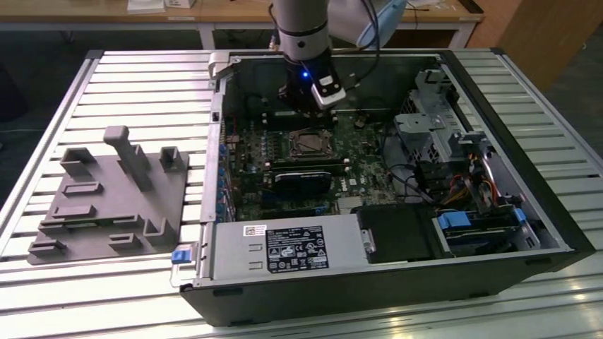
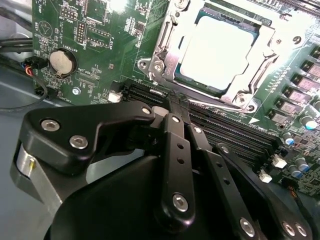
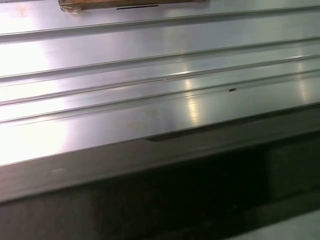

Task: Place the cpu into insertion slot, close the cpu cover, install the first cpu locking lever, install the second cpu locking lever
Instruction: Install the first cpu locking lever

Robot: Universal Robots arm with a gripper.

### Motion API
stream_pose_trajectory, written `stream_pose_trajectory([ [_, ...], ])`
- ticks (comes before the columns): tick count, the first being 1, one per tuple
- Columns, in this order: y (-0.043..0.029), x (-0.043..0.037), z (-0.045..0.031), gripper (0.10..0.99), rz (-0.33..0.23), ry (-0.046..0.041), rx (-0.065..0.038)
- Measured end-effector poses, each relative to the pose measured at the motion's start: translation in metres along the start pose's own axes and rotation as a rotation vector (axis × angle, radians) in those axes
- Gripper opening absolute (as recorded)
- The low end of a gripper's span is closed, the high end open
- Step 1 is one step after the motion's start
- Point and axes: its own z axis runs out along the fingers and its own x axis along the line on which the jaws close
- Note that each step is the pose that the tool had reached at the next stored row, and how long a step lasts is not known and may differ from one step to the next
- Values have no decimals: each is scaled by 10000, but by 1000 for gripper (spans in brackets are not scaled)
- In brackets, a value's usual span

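The cpu (image 2: 220, 47), pale silver, lies framed by the cpu cover (image 2: 167, 47); the gripper (image 2: 176, 105) is clenched, jaws together.

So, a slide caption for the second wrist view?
The hand hovers beside the insertion slot, where the cpu sits under the lowered cpu cover.

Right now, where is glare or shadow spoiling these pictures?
In the second wrist view, glare bleaches the face of the chip white; in the first wrist view, bright reflections streak the ribbed metal table, with a dark shadowed band beside them; in the exterior view, the table slats shine and the inside of the computer case is dim.
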Motion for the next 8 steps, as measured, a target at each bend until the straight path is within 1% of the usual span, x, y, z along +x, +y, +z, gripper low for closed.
stream_pose_trajectory([
  [8, -4, 6, 34, 106, 43, -3, 5],
])
